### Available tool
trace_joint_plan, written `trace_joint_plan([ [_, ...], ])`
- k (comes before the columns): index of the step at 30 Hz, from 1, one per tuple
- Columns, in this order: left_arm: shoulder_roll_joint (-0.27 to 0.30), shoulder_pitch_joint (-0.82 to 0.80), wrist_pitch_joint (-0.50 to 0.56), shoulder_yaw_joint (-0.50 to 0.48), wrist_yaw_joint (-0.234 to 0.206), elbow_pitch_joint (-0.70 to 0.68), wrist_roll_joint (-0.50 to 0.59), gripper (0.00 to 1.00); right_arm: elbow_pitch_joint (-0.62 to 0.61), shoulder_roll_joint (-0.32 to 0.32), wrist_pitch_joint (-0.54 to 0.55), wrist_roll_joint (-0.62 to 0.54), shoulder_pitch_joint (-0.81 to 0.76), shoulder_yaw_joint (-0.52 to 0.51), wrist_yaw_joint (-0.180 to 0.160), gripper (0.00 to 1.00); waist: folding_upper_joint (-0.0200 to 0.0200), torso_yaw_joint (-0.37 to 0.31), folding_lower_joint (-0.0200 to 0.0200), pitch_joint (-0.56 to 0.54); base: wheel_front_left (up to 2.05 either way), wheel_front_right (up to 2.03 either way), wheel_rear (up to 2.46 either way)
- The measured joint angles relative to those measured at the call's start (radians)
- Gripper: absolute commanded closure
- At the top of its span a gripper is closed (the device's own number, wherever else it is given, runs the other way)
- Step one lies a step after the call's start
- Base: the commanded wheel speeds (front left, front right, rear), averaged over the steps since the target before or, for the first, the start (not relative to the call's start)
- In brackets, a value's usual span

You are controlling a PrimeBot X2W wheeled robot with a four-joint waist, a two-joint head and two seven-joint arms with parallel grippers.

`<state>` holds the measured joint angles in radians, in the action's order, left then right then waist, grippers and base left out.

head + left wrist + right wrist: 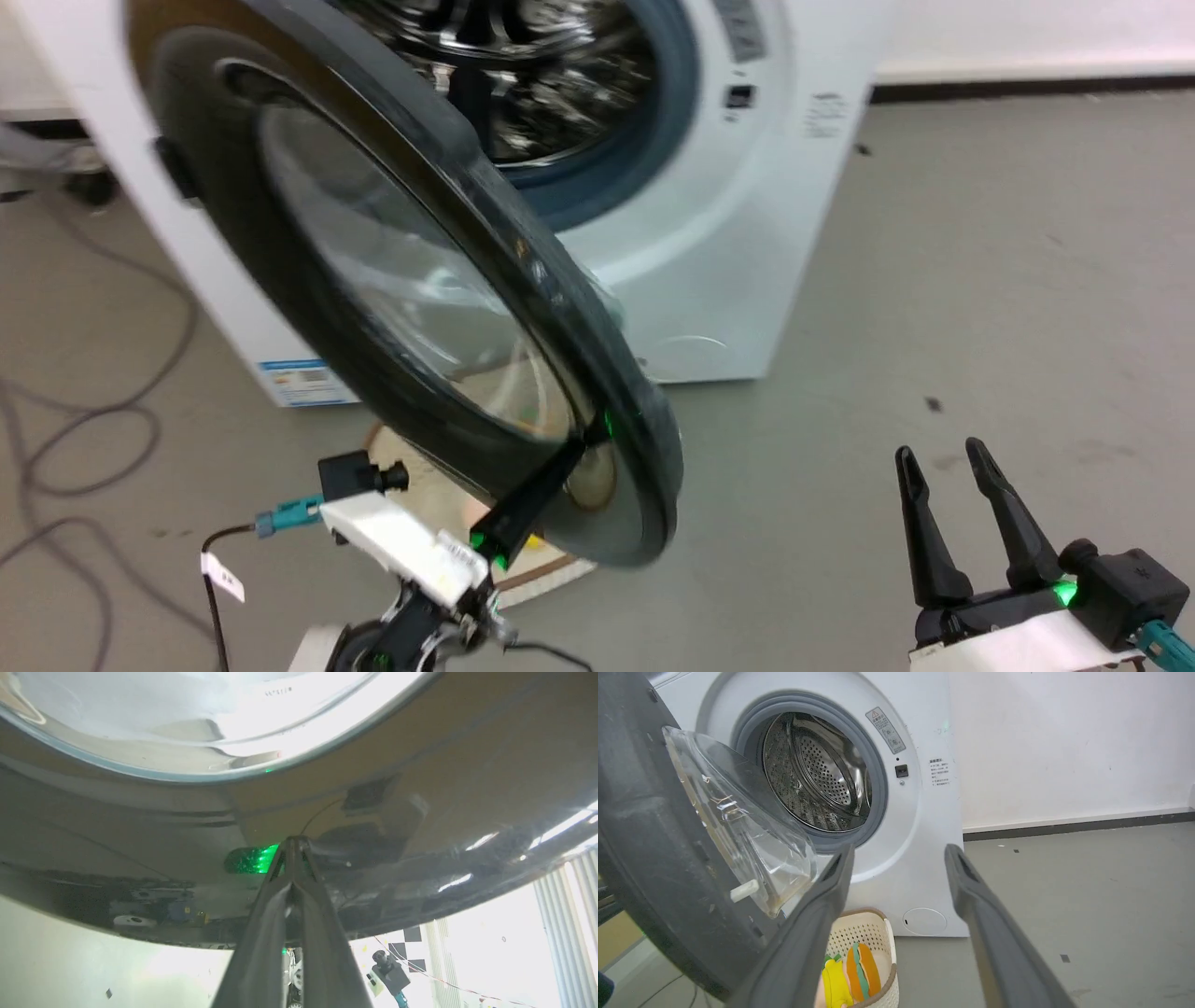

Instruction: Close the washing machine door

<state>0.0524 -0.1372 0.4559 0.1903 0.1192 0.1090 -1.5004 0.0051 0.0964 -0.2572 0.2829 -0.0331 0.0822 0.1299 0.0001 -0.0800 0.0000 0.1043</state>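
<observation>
Left gripper (594,435) tips touch glossy black half-open door (401,271).

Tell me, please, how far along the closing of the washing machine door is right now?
Done: the shut left gripper has its tips on the glossy front of the washing machine door, near its free edge. In hand: the door stands at an angle, with the drum exposed. Left: swinging it against the grey gasket until flush with the washing machine. The right gripper hangs open, apart.
</observation>
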Motion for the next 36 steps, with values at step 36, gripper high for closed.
trace_joint_plan([
  [36, 0.254, -0.11, -0.613, 0.425, 0.007, 0.155, 0.297, 1.0, -0.005, -0.023, 0.0, 0.001, -0.001, 0.003, 0.0, 0.0, 0.0, -0.107, 0.0, -0.017, 0.0, 0.0, 0.0],
])
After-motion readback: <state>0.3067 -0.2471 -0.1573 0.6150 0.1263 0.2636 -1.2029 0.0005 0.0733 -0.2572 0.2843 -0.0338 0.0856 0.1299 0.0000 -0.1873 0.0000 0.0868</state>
